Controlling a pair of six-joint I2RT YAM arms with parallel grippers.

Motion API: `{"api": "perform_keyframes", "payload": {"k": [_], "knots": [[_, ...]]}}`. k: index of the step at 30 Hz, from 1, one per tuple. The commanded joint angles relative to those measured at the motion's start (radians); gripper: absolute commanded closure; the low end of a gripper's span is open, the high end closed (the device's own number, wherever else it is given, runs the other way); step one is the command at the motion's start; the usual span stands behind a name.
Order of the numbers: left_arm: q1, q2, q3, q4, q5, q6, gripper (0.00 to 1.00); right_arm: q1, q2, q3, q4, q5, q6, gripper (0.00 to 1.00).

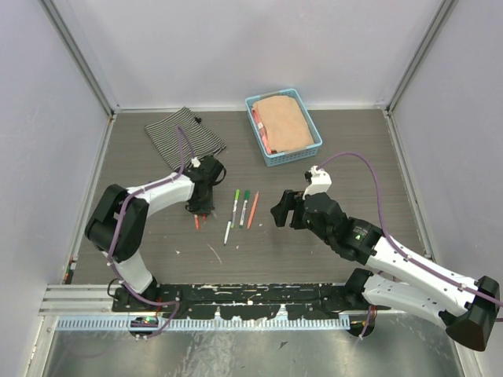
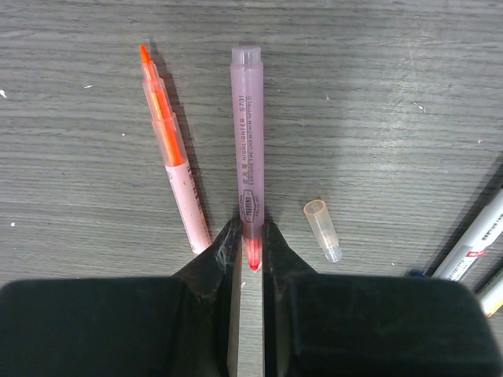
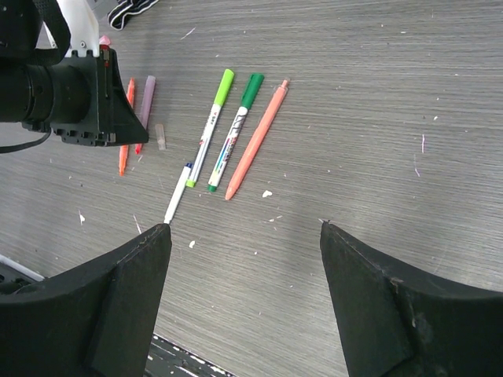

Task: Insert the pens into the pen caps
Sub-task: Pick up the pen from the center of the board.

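My left gripper [image 2: 251, 228] is shut on a pale purple-pink highlighter pen [image 2: 248, 133], gripping it just behind its bare red tip, with the body lying on the table pointing away. An uncapped orange pen [image 2: 169, 149] lies just left of it. A small clear pinkish pen cap [image 2: 322, 229] lies loose to the right. Two green-ended white pens [image 3: 211, 126], an orange-red pen [image 3: 257, 140] and a slim white pen [image 3: 178, 192] lie side by side in the right wrist view. My right gripper [image 3: 245, 228] hangs open over bare table, right of them.
A blue basket [image 1: 288, 157] holding a tan cloth stands at the back, and a striped cloth [image 1: 185, 137] lies at the back left. Grey walls close in the table on three sides. Small white flecks dot the surface.
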Motion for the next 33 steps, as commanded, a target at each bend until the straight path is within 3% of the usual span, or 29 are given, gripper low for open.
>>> {"api": "perform_keyframes", "payload": {"k": [1, 7, 14, 19, 24, 33], "knots": [[0.007, -0.034, 0.034, -0.026, -0.033, 0.01, 0.87, 0.004, -0.015, 0.041, 0.036, 0.042, 0.0, 0.18], [-0.032, -0.192, 0.059, -0.067, -0.05, 0.062, 0.87, 0.004, -0.056, 0.017, 0.055, 0.102, 0.054, 0.19], [-0.23, -0.394, 0.028, 0.076, 0.102, 0.202, 0.88, 0.004, -0.04, -0.003, 0.226, 0.062, 0.1, 0.19], [-0.346, -0.492, 0.022, 0.165, 0.17, 0.215, 0.88, 0.004, -0.03, -0.03, 0.381, 0.016, 0.15, 0.2], [-0.395, -0.542, 0.009, 0.229, 0.229, 0.206, 0.88, 0.004, -0.011, -0.034, 0.409, 0.027, 0.224, 0.31], [-0.412, -0.544, 0.005, 0.254, 0.251, 0.211, 0.88, 0.004, 0.053, -0.07, 0.527, -0.092, 0.277, 0.39]]}}
